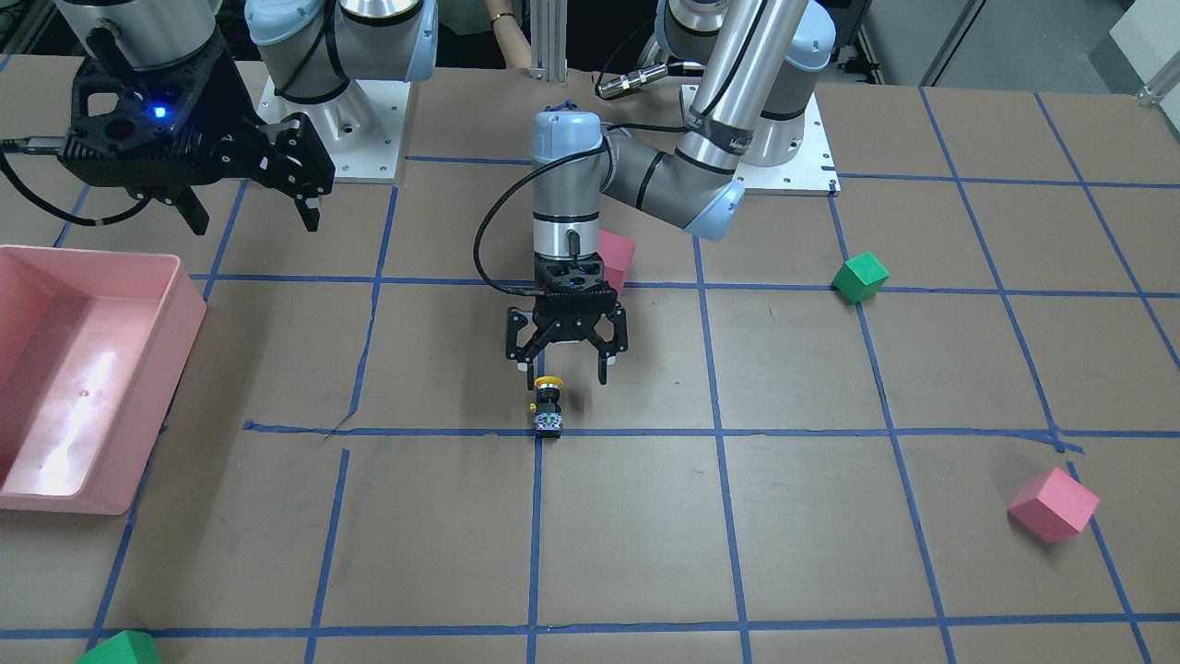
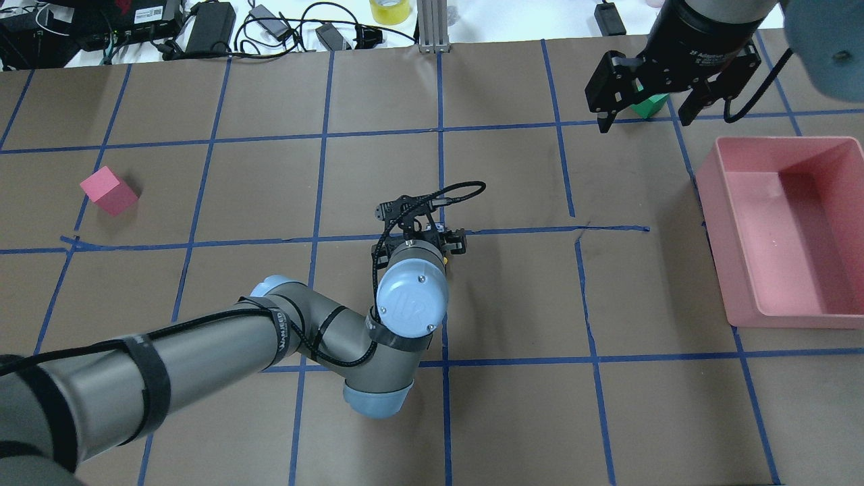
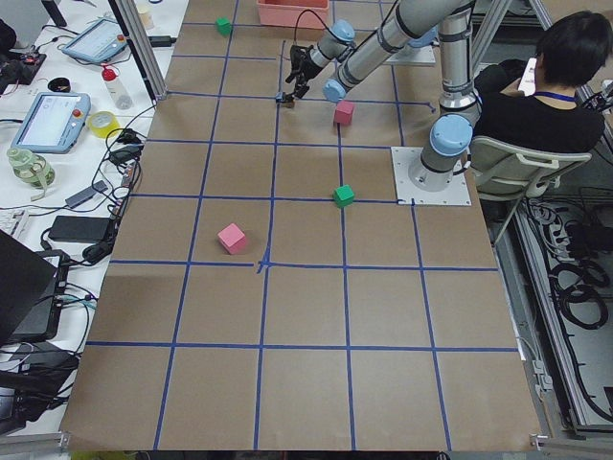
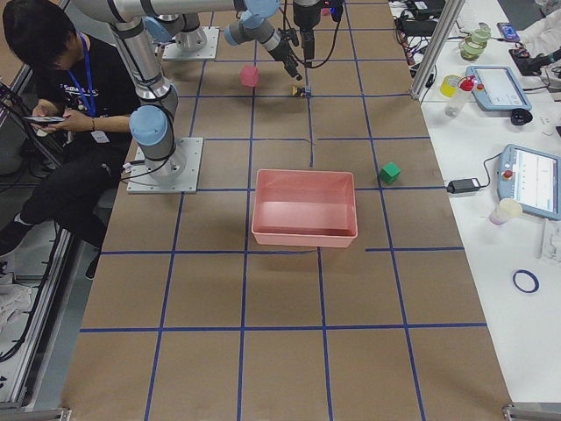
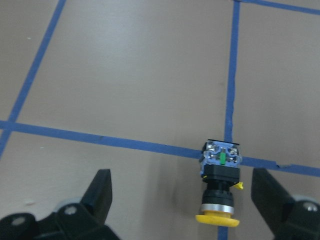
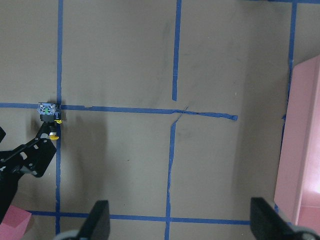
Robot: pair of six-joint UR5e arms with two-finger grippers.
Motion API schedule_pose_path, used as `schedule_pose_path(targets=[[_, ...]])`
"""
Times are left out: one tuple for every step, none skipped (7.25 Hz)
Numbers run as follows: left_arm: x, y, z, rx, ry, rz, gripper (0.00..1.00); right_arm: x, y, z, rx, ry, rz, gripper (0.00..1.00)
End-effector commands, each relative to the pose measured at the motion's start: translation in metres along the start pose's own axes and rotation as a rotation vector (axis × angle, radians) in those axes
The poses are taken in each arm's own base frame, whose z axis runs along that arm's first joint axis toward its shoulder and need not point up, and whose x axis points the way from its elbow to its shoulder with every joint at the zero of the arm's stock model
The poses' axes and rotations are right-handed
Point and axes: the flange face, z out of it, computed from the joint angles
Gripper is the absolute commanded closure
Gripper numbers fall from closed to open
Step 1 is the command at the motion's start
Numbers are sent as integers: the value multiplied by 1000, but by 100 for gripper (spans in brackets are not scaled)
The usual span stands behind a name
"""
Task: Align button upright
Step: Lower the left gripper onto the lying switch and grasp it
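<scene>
The button (image 1: 548, 406) lies on its side on the brown table, on a blue tape crossing. Its yellow cap points toward the robot's base and its silvery square base points away. My left gripper (image 1: 562, 372) hangs just above and behind it, jaws open and empty. In the left wrist view the button (image 5: 220, 187) lies between the two fingers, nearer the right-hand one, and touches neither. My right gripper (image 1: 249, 219) is open and empty, high over the table near the pink bin. The right wrist view shows the button (image 6: 49, 119) at its far left.
A pink bin (image 1: 92, 254) stands on the table on my right side. A pink cube (image 1: 616, 258) sits just behind my left wrist. A green cube (image 1: 860, 277) and another pink cube (image 1: 1053, 504) lie on my left side. A second green cube (image 1: 120, 650) is near the table's far edge.
</scene>
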Motion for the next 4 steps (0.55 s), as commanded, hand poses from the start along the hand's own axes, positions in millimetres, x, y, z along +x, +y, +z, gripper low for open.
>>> schedule_pose_path(targets=[[17, 25, 23, 19, 24, 95, 0, 1, 0, 3, -5, 1, -4, 0], [13, 31, 24, 48, 41, 116, 0, 2, -1, 4, -6, 1, -3, 0], [3, 44, 22, 56, 42, 136, 0, 1, 0, 3, -6, 0, 0, 0], [-2, 51, 21, 66, 48, 175, 3, 1, -1, 4, -8, 0, -1, 0]])
